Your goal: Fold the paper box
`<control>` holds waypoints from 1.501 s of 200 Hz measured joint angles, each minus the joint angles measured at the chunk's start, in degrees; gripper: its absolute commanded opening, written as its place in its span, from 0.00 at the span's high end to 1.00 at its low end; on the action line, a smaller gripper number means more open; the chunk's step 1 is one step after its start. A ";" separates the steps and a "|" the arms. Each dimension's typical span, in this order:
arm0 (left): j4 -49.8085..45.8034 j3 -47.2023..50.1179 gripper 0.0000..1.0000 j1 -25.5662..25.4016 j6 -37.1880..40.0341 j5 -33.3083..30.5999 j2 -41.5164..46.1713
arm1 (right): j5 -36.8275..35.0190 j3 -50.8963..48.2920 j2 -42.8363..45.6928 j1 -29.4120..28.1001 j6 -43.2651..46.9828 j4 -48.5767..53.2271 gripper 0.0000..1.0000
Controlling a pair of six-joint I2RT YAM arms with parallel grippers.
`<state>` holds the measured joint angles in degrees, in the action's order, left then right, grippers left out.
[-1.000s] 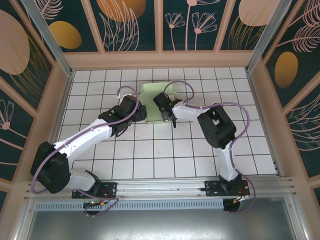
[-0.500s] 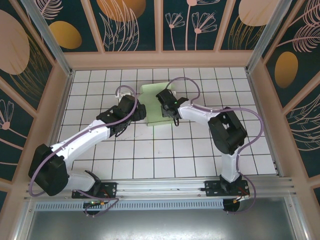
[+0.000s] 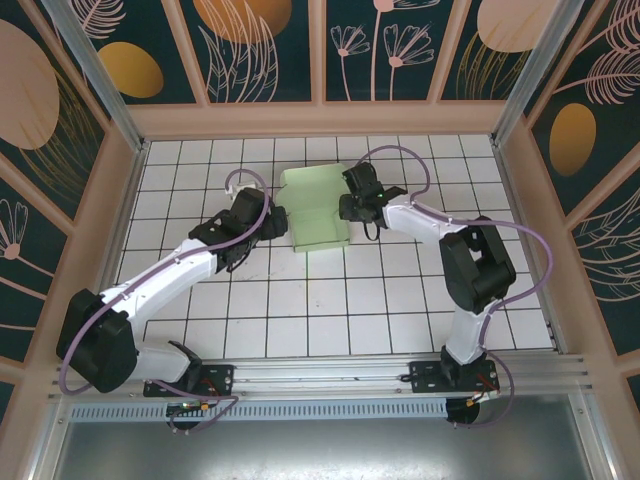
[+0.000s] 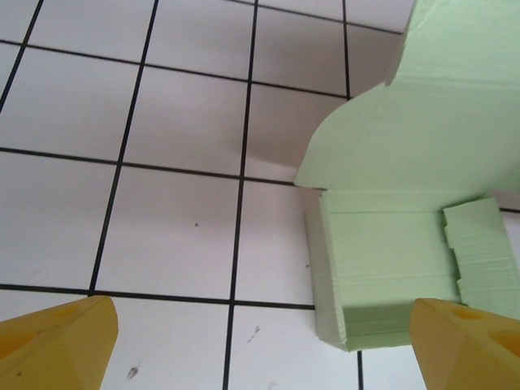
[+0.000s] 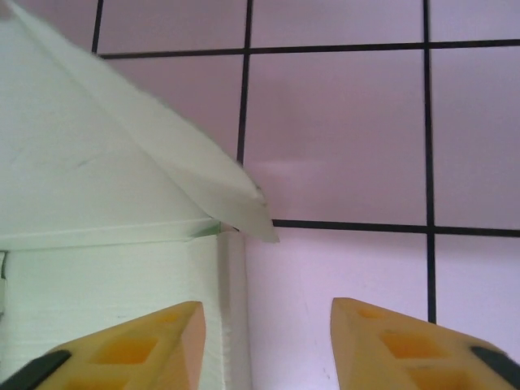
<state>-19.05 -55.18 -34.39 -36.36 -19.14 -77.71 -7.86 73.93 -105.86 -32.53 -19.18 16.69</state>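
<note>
Your left gripper (image 4: 260, 333) stands spread wide with nothing between its fingers. The paper box (image 4: 406, 260) lies ahead of it and off to its right. The box's near corner sits just by the right-hand fingertip, while the left-hand fingertip is over the bare tiled table (image 4: 162, 236). If you close from here, I judge you would catch only that corner. The thin card could crease, or the whole box could swivel away across the tiles. The rounded flap (image 4: 390, 130) further ahead lies loose, so a forward push could bend it the wrong way.

From above, the box sits between your two tools, so pressing in from both sides at once could buckle its walls.

Your right gripper (image 5: 268, 325) is partly parted and has hold of nothing. The box's side wall (image 5: 114, 284) stands just ahead of its left fingertip. A slanting flap (image 5: 162, 154) crosses ahead of that, its tip reaching towards the gap. If you advance without lining up, the left finger may ram the wall edge or slip under the flap and tear it.
</note>
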 measured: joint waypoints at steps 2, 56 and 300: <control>0.00 0.15 0.08 0.00 0.02 0.04 0.00 | 0.17 0.00 -0.11 0.02 0.02 -0.07 0.65; 0.00 1.20 0.08 0.39 0.22 0.70 0.00 | 3.98 0.00 -4.59 -0.07 -0.20 -1.07 0.81; 0.00 2.69 0.07 1.03 0.42 0.68 0.63 | -7.98 6.71 -11.13 -4.28 2.38 -0.76 0.77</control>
<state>-19.05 -52.49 -33.36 -35.94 -18.46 -77.08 -15.84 80.64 -116.99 -36.82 -16.80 15.92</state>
